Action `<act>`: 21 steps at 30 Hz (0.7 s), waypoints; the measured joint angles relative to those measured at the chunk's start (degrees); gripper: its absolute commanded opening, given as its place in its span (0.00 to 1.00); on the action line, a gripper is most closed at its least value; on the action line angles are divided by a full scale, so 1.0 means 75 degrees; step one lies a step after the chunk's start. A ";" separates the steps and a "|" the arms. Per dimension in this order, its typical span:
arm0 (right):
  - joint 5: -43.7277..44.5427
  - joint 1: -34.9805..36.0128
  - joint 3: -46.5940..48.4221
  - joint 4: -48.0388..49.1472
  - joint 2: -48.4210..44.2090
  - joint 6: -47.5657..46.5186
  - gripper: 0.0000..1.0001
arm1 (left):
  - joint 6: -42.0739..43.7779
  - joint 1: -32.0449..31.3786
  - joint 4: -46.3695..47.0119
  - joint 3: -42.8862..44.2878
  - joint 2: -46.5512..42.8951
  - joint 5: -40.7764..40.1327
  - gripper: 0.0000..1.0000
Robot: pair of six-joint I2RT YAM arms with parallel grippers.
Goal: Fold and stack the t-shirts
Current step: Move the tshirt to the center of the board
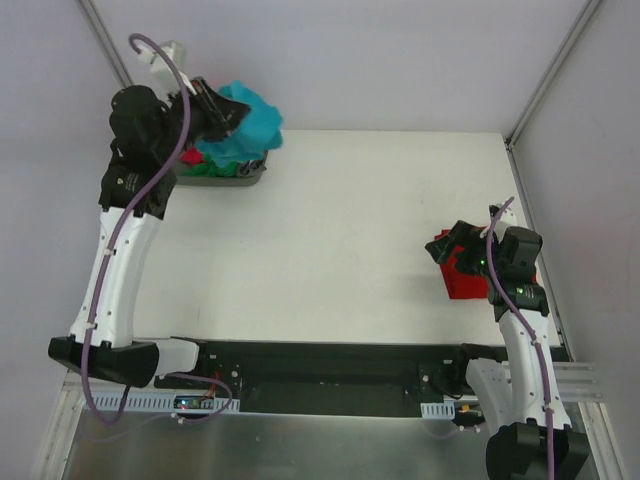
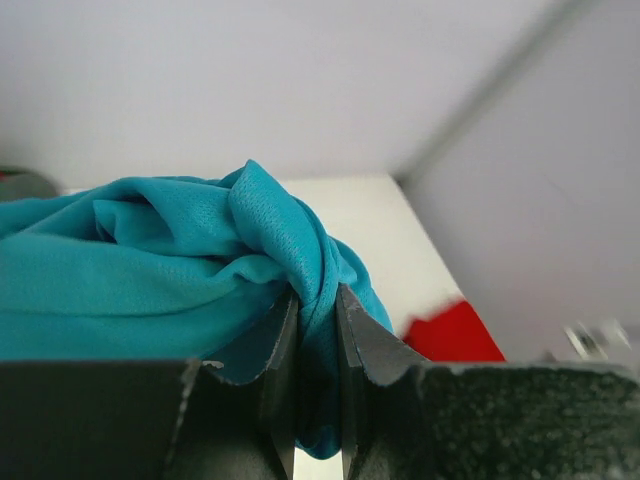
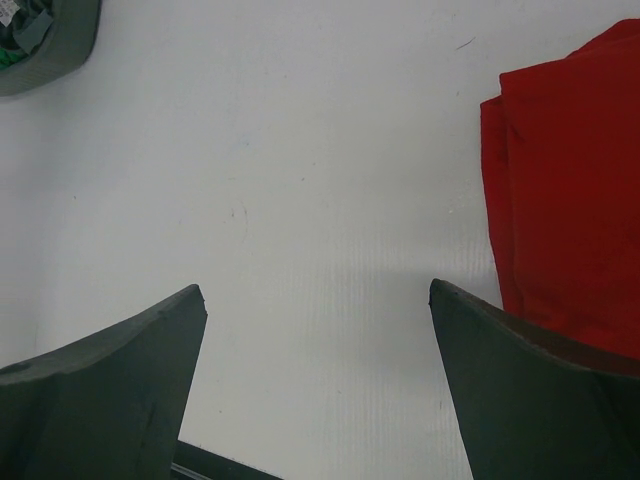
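Teal t-shirt: uniform turquoise, no print; the left wrist view shows a fine mesh weave.
Red t-shirt: solid red, unpatterned.
Tray: mid grey, with green cloth and a scrap of red cloth showing in it.
Table: matt white, with faint grey scuffs in the right wrist view.
Left gripper: black fingers, speckled dark housing.
Right gripper: dark grey-green fingers.
Left arm and right arm: white links, black joints.
Cable on the left arm: purple.
Walls: pale lilac-grey, plain.
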 measured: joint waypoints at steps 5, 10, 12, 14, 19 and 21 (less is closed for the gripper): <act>-0.0058 0.0000 0.0000 0.0017 -0.0003 0.0035 0.96 | 0.0175 -0.1303 0.0289 -0.0772 -0.0629 0.1489 0.06; 0.0070 0.0003 0.0000 -0.0017 -0.0082 0.0061 0.96 | 0.0463 -0.1387 0.0463 -0.2474 -0.0793 0.1087 0.98; 0.0184 0.0006 0.0000 -0.0058 -0.0096 0.0067 0.96 | 0.0536 -0.1384 0.0338 -0.3319 -0.0816 0.0443 0.99; 0.0233 0.0006 0.0000 -0.0090 -0.0090 0.0085 0.96 | 0.0478 -0.1381 0.0137 -0.3963 -0.0761 -0.0047 0.99; 0.0239 0.0093 0.0000 -0.0108 0.0114 0.0140 0.96 | 0.0119 -0.1381 -0.0073 -0.4998 -0.0731 -0.0816 0.99; 0.0262 0.0338 0.0000 -0.0111 0.0350 0.0143 0.96 | -0.0125 -0.1378 -0.0023 -0.5406 -0.0743 -0.0854 0.99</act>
